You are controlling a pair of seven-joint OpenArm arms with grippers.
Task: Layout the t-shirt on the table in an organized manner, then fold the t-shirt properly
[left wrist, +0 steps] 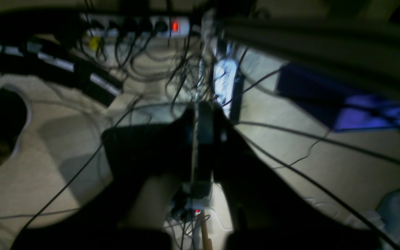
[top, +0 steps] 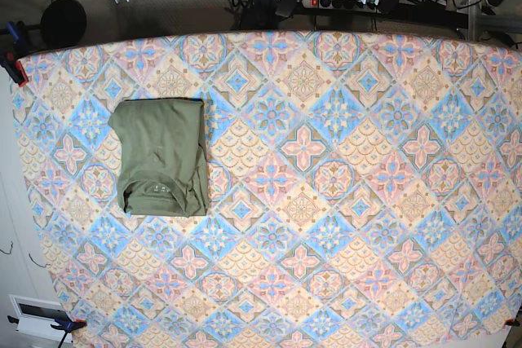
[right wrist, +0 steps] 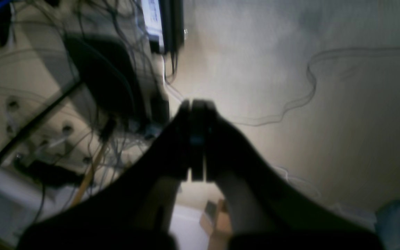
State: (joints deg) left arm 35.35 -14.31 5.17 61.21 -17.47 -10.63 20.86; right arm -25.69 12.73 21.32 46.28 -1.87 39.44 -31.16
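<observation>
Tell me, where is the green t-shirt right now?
In the base view the t-shirt lies folded into a neat rectangle on the left part of the table, with no gripper near it.

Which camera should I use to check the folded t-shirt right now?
Use the base view. It looks straight down and shows the whole t-shirt, folded into a neat rectangle on the left part of the table. Neither wrist view shows it at all; both look past their shut claws at the floor and cables.

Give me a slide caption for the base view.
Folded olive t-shirt resting on the patterned table.
</observation>
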